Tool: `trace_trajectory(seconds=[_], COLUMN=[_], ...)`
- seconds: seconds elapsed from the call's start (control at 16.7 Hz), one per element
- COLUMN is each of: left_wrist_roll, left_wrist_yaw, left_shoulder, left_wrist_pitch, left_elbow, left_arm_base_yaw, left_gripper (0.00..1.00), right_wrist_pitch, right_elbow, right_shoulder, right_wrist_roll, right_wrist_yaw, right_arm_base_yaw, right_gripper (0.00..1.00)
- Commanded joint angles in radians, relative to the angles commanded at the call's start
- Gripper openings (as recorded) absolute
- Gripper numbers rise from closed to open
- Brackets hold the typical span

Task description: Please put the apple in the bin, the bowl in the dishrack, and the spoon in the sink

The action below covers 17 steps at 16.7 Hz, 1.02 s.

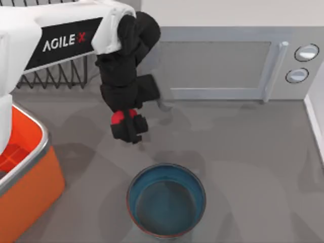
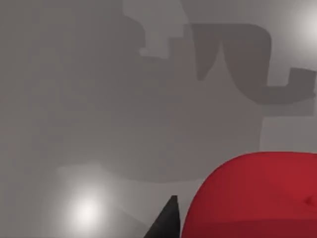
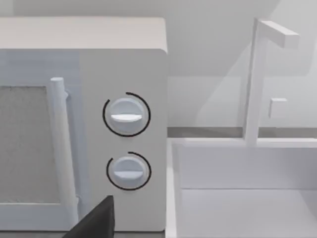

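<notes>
My left gripper hangs over the middle of the table, shut on the small red apple. The left wrist view shows the apple close up, with one dark fingertip beside it and grey table below. The teal-blue bowl with its reddish-brown rim stands upright and empty near the front edge, just right of the gripper. At the front left is the orange bin. The black wire dishrack sits at the back left, partly behind my arm. The white sink lies right of the microwave. The spoon is out of view.
A white microwave with a handle and two dials runs along the back. The sink's white edge borders the table's right side. A white tap rises behind the sink. A dark part of my right gripper faces the microwave.
</notes>
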Motion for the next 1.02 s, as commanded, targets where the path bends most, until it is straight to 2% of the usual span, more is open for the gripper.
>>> trace_trajectory(seconds=[0.3,0.66,0.84,1.02], left_wrist_roll=[-0.001,-0.015,-0.109,-0.276], left_wrist_yaw=[-0.002,-0.001,0.004,0.007], left_shoulder=[-0.052,-0.067,-0.162,-0.305], left_wrist_pitch=[-0.183,-0.192,-0.204,-0.220], left_elbow=[0.133,0.124,0.032,-0.083], left_arm_base_yaw=[-0.002,0.014,0.108,0.231], left_gripper=[0.00,0.00,0.00,0.00], right_wrist_pitch=[0.000,0.000,0.000,0.000], right_elbow=[0.000,0.000,0.000,0.000], right_shoulder=[0.000,0.000,0.000,0.000], right_wrist_roll=[0.000,0.000,0.000,0.000], right_wrist_yaw=[0.000,0.000,0.000,0.000], right_arm_base_yaw=[0.000,0.000,0.000,0.000], right_gripper=[1.00,1.00,1.00,1.00])
